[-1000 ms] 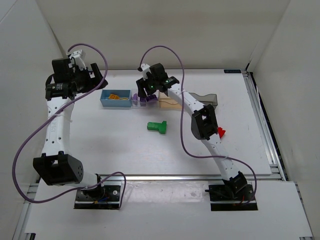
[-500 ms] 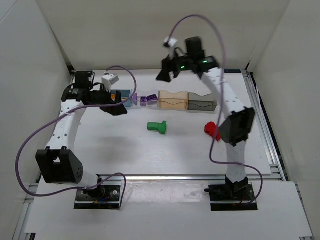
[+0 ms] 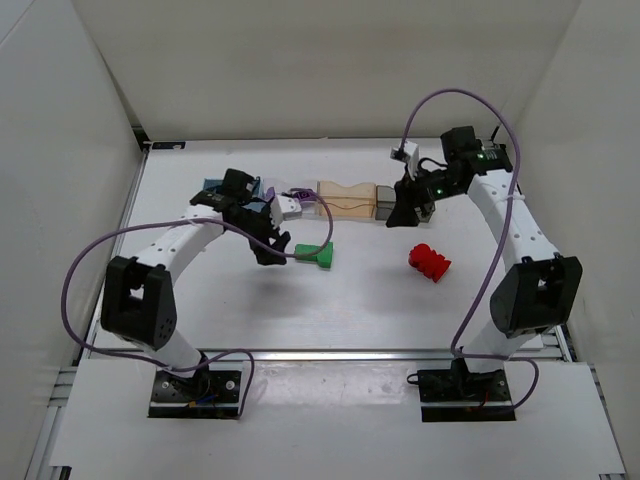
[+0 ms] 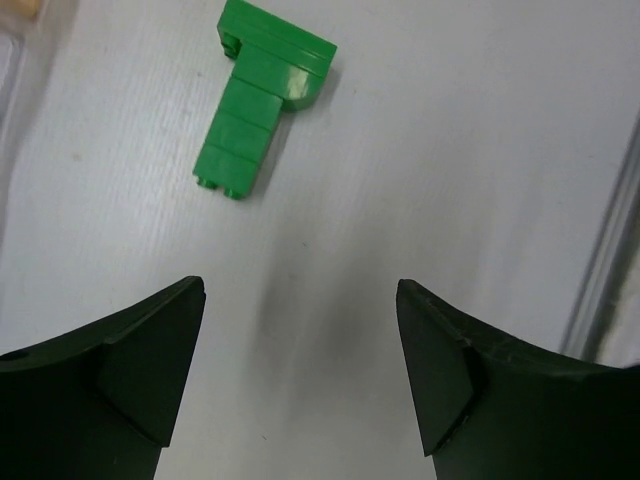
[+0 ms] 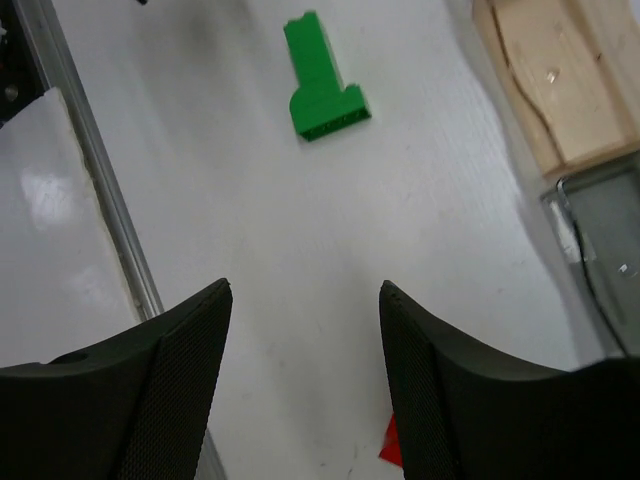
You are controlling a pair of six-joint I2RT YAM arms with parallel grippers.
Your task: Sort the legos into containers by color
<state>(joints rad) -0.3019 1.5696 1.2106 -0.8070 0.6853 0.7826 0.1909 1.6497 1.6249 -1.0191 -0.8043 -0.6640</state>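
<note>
While the green lego (image 4: 262, 98) lies loose on the white table (image 3: 350, 300), just beyond my left claw (image 4: 300, 300), I judge the step in hand to be the pick of that piece.

Left claw: jaws wide, nothing between them. The piece sits in the upper left of the left wrist view, clear of both pads.

Right claw (image 5: 305, 295): jaws apart, nothing held. It hovers near the smoky grey box (image 5: 600, 250), right of centre in the top view.

Green lego: hard glossy plastic, T-shaped, a narrow stem with a wider head, lying flat. The stem's straight sides look like the better faces to pinch.

Red lego (image 3: 429, 261): a stubby ribbed cluster, alone on the table in the right half of the top view, well apart from the boxes.

Boxes stand in a row across the upper middle of the top view. The pale orange box (image 3: 347, 200) is translucent and thin-walled. The blue box (image 3: 212, 187) is mostly hidden by my left arm. I cannot see a yellow piece.

Next move, as I judge it: advance the left claw, straddle the stem, then descend and close. The table is smooth, so the piece may skid if one pad lands first.
</note>
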